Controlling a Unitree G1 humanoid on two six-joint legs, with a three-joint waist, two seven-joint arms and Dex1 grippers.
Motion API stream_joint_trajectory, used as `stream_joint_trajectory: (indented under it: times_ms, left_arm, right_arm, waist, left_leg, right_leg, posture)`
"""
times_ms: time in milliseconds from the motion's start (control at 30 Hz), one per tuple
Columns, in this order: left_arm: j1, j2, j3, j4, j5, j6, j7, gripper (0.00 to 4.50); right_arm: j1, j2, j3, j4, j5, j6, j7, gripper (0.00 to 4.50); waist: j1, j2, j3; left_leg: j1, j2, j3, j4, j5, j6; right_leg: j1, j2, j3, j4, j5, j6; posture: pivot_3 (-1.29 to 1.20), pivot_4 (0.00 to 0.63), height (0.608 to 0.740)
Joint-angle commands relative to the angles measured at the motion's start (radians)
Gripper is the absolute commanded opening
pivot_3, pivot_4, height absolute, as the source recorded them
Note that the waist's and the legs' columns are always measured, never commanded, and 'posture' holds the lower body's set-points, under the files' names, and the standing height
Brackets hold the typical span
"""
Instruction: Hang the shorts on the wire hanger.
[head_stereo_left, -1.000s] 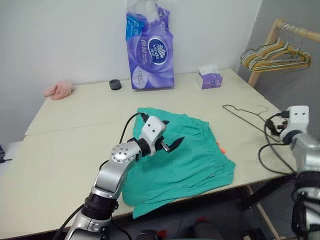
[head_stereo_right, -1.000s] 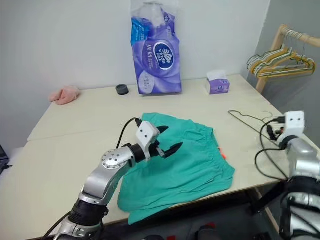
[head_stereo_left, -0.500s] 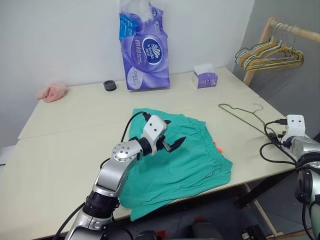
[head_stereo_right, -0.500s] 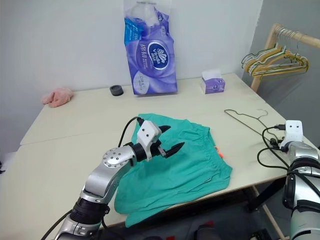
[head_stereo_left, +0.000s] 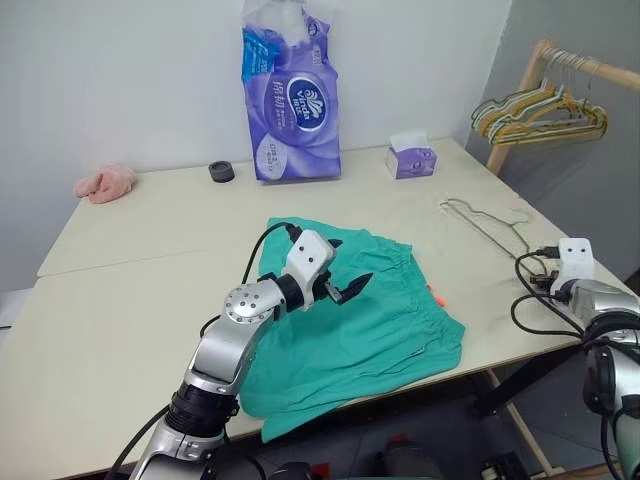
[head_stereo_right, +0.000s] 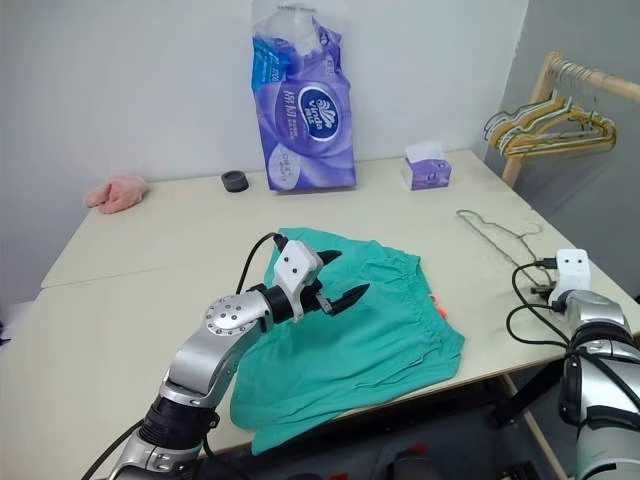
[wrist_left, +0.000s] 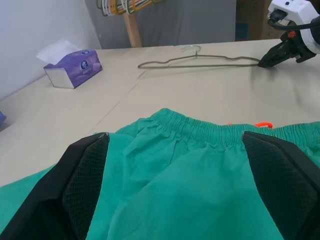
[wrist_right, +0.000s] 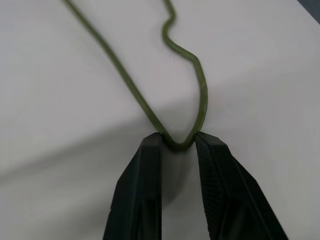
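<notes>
The thin olive-green wire hanger (wrist_right: 150, 107) is pinched at its corner by the right tool (wrist_right: 177, 145); the left tool (head_stereo_left: 345, 287) is held spread over the loose teal-green cloth shorts (head_stereo_left: 390, 320), unhung on the desk (head_stereo_left: 140, 260).

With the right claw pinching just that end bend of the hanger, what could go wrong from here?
The right claw grips only the end bend of the wire hanger, so the thin wire could pivot or slip when lifted. The left claw hovers open above the shorts, which lie nearly flat and may snag on the wire.
</notes>
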Motion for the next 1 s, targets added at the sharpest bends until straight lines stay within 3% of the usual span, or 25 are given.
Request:
stream_joint_trajectory:
  times_ms: [33,100,367,500,767,900,1000]
  left_arm:
    - [-0.007,0.003,0.003,-0.037,0.000,-0.006,0.005,4.50]
    - [-0.007,0.005,0.007,-0.036,0.002,-0.008,0.007,4.50]
    - [0.001,0.006,0.011,-0.041,0.002,-0.007,0.015,4.50]
    - [0.008,0.010,0.009,-0.046,0.002,-0.006,0.014,4.50]
    - [0.007,0.009,0.004,-0.043,-0.002,-0.005,0.011,4.50]
    - [0.004,0.006,-0.001,-0.043,-0.002,-0.005,0.008,4.50]
    - [0.007,0.010,0.004,-0.046,-0.003,-0.005,0.006,4.50]
  right_arm:
    - [0.031,0.010,0.010,0.002,-0.004,0.025,0.026,0.32]
    - [0.043,0.006,0.002,-0.012,0.008,0.035,0.040,0.02]
    - [0.156,-0.040,0.012,-0.176,0.031,0.082,0.180,0.02]
    - [0.314,-0.087,0.002,-0.430,0.081,0.198,0.289,0.02]
    - [0.585,-0.106,-0.061,-0.895,0.192,0.366,0.344,0.02]
    - [0.632,-0.092,-0.088,-1.021,0.203,0.381,0.296,0.95]
    - [0.696,-0.128,-0.077,-1.129,0.160,0.341,0.286,2.02]
  waist:
    - [0.000,0.000,0.000]
    - [0.000,-0.001,-0.001]
    - [0.005,-0.001,-0.001]
    - [0.019,-0.001,-0.001]
    - [0.027,-0.001,-0.001]
    - [0.024,0.000,-0.001]
    - [0.027,0.003,0.000]
  left_leg:
    - [0.000,0.000,0.000,0.000,0.000,0.000]
    - [0.000,0.000,0.000,0.000,0.000,0.000]
    - [0.000,0.000,-0.001,0.000,0.000,0.000]
    - [-0.001,0.000,-0.003,0.000,0.000,0.000]
    - [-0.001,0.000,-0.005,0.000,-0.002,0.003]
    - [0.000,0.000,-0.004,0.000,-0.002,0.003]
    - [-0.001,0.000,-0.004,0.000,-0.002,0.003]
  right_leg:
    - [0.000,0.000,0.000,0.000,0.000,0.000]
    - [0.000,0.000,0.000,0.000,0.000,0.000]
    - [0.000,0.000,-0.001,0.000,0.000,0.000]
    - [0.000,0.000,-0.002,0.000,0.000,0.000]
    - [0.000,0.000,-0.003,0.000,-0.003,0.004]
    - [0.000,0.000,-0.003,0.001,-0.003,0.005]
    - [0.000,0.000,-0.002,0.001,-0.003,0.005]
  posture:
    - [-0.17,0.000,0.740]
    - [-0.16,0.000,0.740]
    - [-0.16,0.000,0.740]
    - [-0.17,0.003,0.740]
    - [-0.19,0.010,0.740]
    - [-0.19,0.012,0.740]
    - [-0.18,0.013,0.740]
